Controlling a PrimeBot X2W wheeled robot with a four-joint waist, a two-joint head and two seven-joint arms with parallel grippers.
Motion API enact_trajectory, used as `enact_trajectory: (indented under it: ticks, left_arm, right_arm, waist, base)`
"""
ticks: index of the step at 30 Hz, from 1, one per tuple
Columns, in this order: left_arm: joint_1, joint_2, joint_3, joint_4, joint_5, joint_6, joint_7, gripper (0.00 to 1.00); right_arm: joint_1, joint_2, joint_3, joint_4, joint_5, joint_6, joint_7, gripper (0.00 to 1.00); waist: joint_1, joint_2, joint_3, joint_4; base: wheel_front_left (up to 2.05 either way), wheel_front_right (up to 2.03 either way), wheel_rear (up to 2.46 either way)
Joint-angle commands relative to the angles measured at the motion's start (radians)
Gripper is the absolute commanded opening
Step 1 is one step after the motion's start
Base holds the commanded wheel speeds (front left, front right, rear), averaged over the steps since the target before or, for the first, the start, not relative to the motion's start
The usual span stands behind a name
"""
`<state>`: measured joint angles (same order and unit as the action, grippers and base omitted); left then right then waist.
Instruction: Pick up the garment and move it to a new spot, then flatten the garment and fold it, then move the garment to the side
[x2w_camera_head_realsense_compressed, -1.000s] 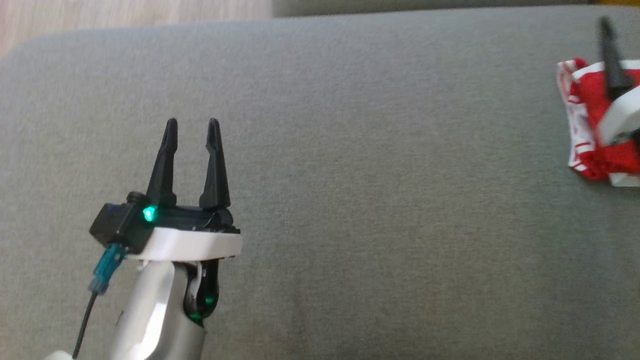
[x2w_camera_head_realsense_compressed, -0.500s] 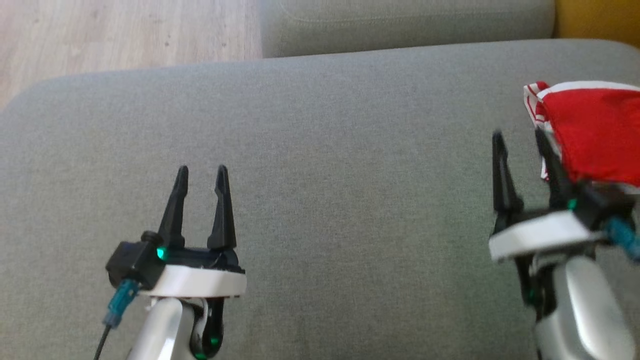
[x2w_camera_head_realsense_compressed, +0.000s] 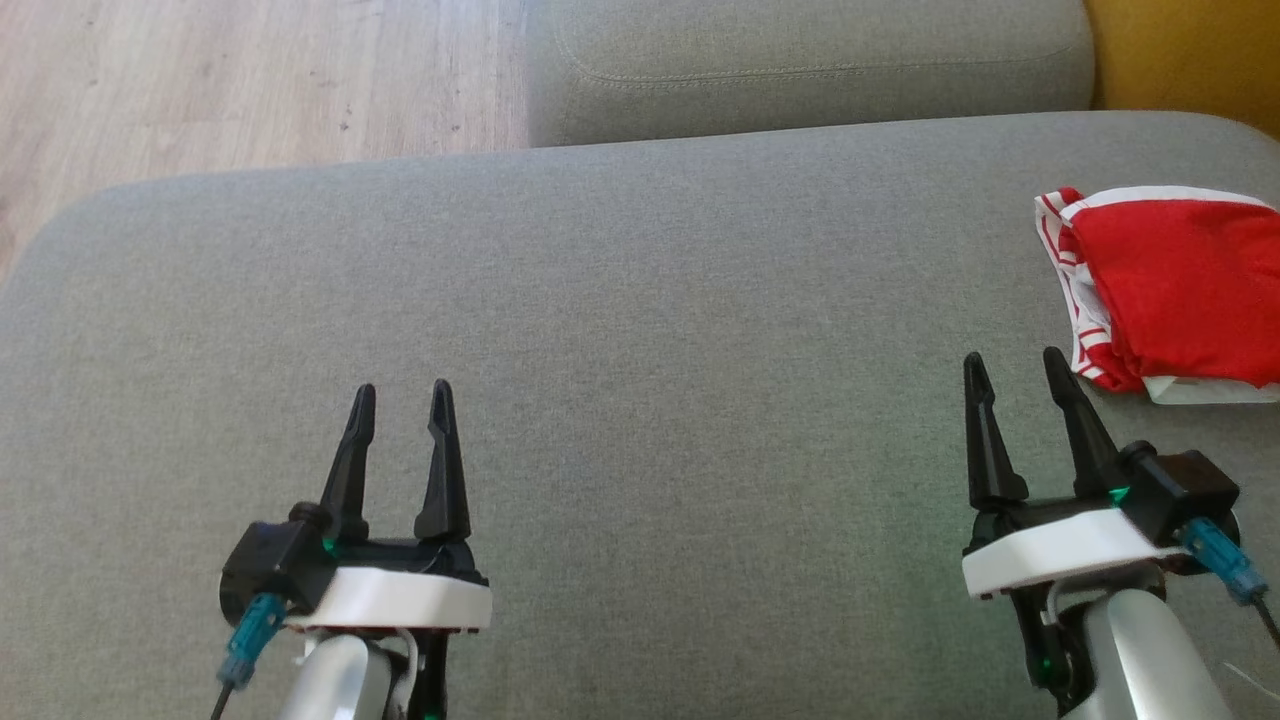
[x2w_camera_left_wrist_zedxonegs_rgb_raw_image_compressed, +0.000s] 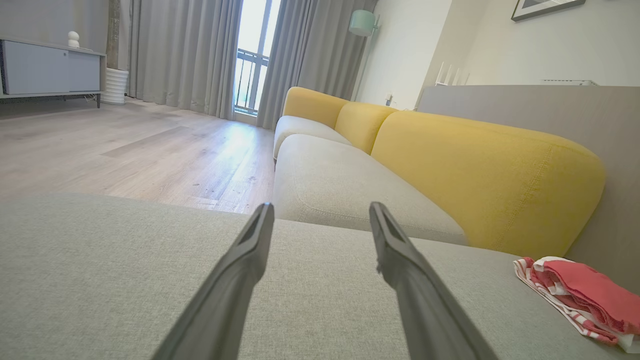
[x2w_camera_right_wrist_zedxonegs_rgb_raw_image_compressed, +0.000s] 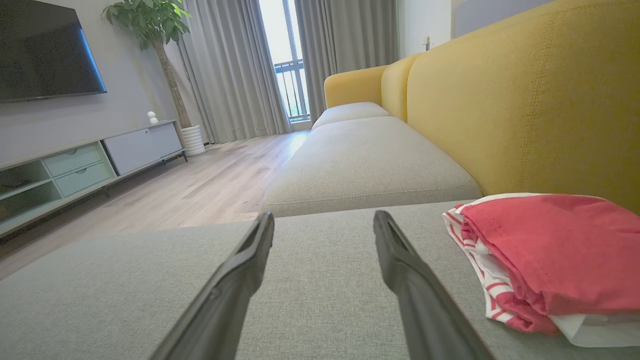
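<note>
The garment (x2w_camera_head_realsense_compressed: 1180, 290) is a red and white folded bundle lying at the right edge of the grey sofa seat (x2w_camera_head_realsense_compressed: 640, 320), close to the yellow backrest (x2w_camera_head_realsense_compressed: 1190, 55). It also shows at the lower right of the left wrist view (x2w_camera_left_wrist_zedxonegs_rgb_raw_image_compressed: 585, 295) and at the right of the right wrist view (x2w_camera_right_wrist_zedxonegs_rgb_raw_image_compressed: 545, 250). My right gripper (x2w_camera_head_realsense_compressed: 1012, 368) stands open just in front and to the left of the garment, apart from it, holding nothing. My left gripper (x2w_camera_head_realsense_compressed: 402, 395) is open over the bare seat at the lower left, far from the garment.
A second grey seat cushion (x2w_camera_head_realsense_compressed: 800, 60) adjoins at the back. Wooden floor (x2w_camera_head_realsense_compressed: 250, 80) lies beyond the seat's far left edge. A low TV cabinet (x2w_camera_right_wrist_zedxonegs_rgb_raw_image_compressed: 85, 165), a potted plant (x2w_camera_right_wrist_zedxonegs_rgb_raw_image_compressed: 160, 30) and grey curtains (x2w_camera_left_wrist_zedxonegs_rgb_raw_image_compressed: 190, 55) stand across the room.
The head camera has shifted, bringing the backrest and floor into view. My right gripper has drawn back off the garment to the near side, leaving it lying on the seat.
</note>
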<state>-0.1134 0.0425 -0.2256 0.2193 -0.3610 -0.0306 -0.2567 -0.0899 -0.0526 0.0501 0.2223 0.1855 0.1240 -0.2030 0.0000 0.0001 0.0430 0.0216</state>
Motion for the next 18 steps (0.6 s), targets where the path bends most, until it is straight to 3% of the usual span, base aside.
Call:
enact_trajectory:
  ticks: [1, 13, 18]
  left_arm:
    - [-0.02, 0.008, 0.032, -0.033, -0.001, 0.0, -0.005, 1.0]
    - [-0.017, 0.008, 0.032, -0.021, -0.029, 0.008, -0.005, 1.0]
    - [-0.022, 0.008, 0.023, -0.012, -0.043, -0.032, -0.005, 1.0]
  right_arm:
    - [-0.028, 0.002, 0.019, -0.028, 0.006, 0.007, -0.012, 1.0]
    - [-0.039, 0.002, 0.021, -0.031, 0.002, 0.007, 0.001, 1.0]
    - [-0.041, 0.002, 0.025, -0.035, 0.001, 0.007, 0.003, 1.0]
  waist:
    - [0.0, -0.0001, -0.001, 0.0]
    - [0.0, -0.0001, 0.004, -0.004]
    - [0.0, -0.0001, 0.008, -0.007]
  base:
    - [0.0, 0.0, 0.0]
    - [0.0, 0.0, 0.0]
    - [0.0, 0.0, 0.0]
